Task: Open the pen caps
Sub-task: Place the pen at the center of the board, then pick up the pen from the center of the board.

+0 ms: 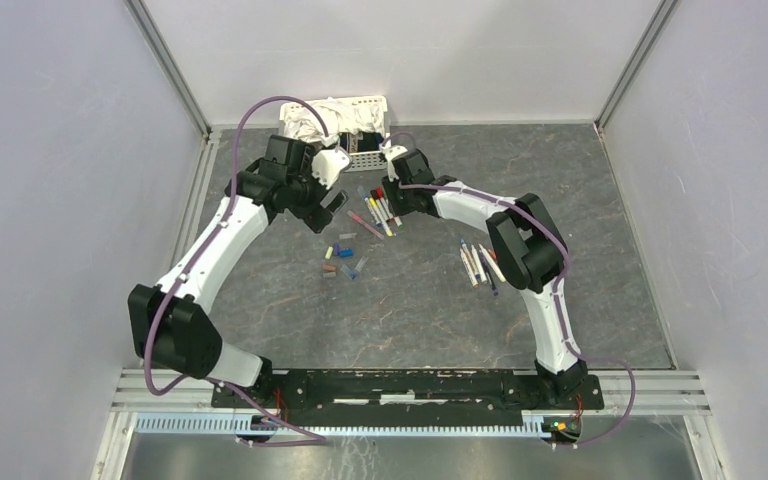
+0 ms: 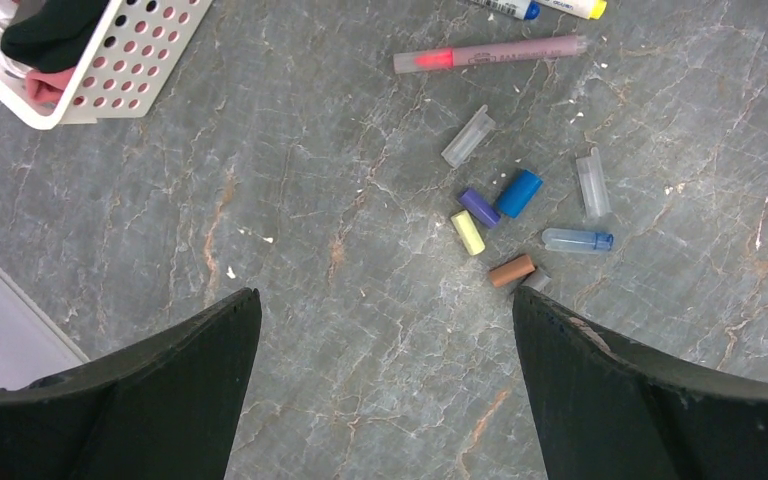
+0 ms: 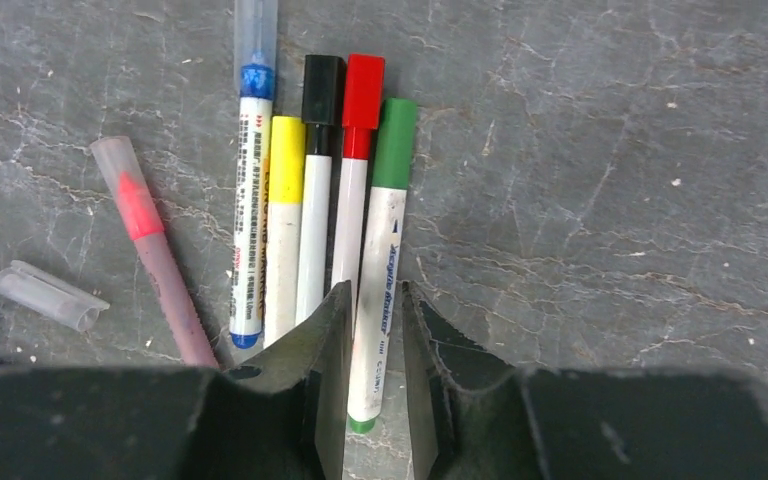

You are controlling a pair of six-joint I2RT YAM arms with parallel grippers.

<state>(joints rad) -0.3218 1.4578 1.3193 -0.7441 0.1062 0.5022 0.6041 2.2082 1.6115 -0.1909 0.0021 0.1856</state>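
Note:
Several capped pens lie side by side in the right wrist view: a green-capped pen (image 3: pixel 382 260), red (image 3: pixel 363 92), black (image 3: pixel 322 90), yellow (image 3: pixel 286 147) and blue (image 3: pixel 250 200), plus a pink pen (image 3: pixel 158 255). My right gripper (image 3: pixel 375 288) straddles the green pen's barrel, which lies on the table; the jaws are narrowly apart, with a slight gap on the right side. My left gripper (image 2: pixel 385 295) is wide open and empty above bare table, just short of loose caps: blue (image 2: pixel 518 193), purple (image 2: pixel 479 207), yellow (image 2: pixel 467 232), brown (image 2: pixel 511 270) and clear ones (image 2: pixel 468 136).
A white slotted basket (image 1: pixel 365 160) of cloths stands at the back, close behind both grippers. A second group of pens (image 1: pixel 478 265) lies to the right, beside the right arm. The loose caps (image 1: pixel 340 258) lie mid-table. Walls enclose the table.

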